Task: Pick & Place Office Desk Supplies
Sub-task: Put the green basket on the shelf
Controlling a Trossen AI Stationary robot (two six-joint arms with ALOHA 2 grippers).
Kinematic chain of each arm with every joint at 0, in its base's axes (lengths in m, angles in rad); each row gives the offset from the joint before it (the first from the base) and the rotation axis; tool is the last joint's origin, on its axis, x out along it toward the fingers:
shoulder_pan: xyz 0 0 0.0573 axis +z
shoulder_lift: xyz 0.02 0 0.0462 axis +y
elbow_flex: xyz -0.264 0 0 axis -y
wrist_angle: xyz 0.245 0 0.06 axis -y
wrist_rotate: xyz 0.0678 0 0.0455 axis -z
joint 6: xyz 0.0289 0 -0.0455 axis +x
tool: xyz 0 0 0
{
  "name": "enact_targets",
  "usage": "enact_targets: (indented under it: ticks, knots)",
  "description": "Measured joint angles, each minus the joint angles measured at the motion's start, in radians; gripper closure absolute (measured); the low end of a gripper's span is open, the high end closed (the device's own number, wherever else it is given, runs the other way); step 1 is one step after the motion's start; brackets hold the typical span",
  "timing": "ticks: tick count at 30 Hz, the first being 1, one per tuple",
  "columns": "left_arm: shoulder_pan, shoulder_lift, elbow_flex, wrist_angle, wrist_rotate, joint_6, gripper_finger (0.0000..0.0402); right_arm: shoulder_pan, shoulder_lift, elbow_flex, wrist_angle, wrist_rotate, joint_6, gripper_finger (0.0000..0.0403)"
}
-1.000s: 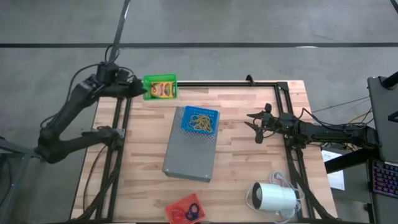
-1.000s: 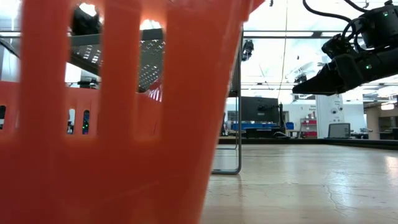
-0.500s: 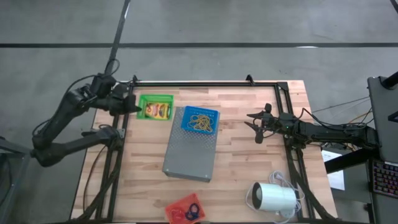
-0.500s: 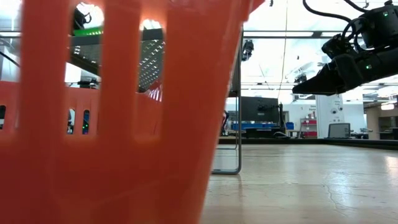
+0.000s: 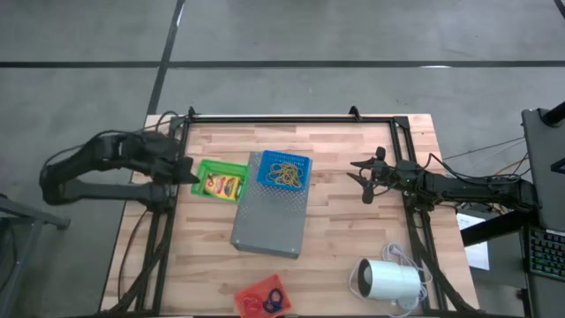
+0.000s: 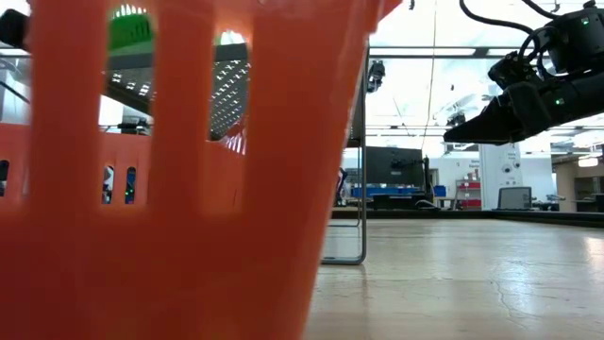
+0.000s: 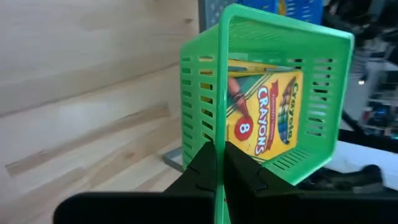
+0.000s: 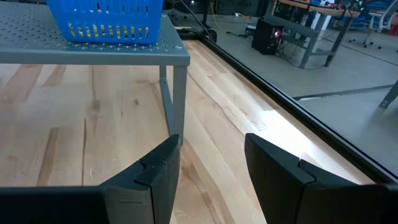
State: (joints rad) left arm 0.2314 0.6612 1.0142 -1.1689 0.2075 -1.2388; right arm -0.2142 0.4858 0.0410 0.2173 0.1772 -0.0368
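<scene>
Left gripper [image 7: 216, 163] pinched tight on the rim of the green slotted plastic basket [image 5: 220, 179], carrying it above the table's left side, just left of the grey perforated metal slab [image 5: 272, 208]; yellow crayon box [image 7: 264, 114] inside; tan rubber bands [image 5: 284, 171] lie in the blue plastic basket [image 5: 284, 168] on the slab's far end; right gripper [image 8: 208, 165] hangs with fingers spread at the right edge.
</scene>
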Motion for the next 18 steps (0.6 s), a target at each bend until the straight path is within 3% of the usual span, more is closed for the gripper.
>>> enact_targets:
  ticks: [10, 15, 18]
  knots:
    - [-0.495, 0.139, 0.0, 0.127, -0.288, -0.287, 0.039, 0.0, 0.0, 0.0, 0.0, 0.0, 0.0, 0.0225]
    - [-0.651, 0.211, 0.0, 0.199, -0.37, -0.386, 0.039, 0.0, 0.0, 0.0, 0.0, 0.0, 0.0, 0.0225]
    - [-0.686, 0.241, -0.001, 0.241, -0.416, -0.393, 0.039, 0.0, 0.0, 0.0, 0.0, 0.0, 0.0, 0.0225]
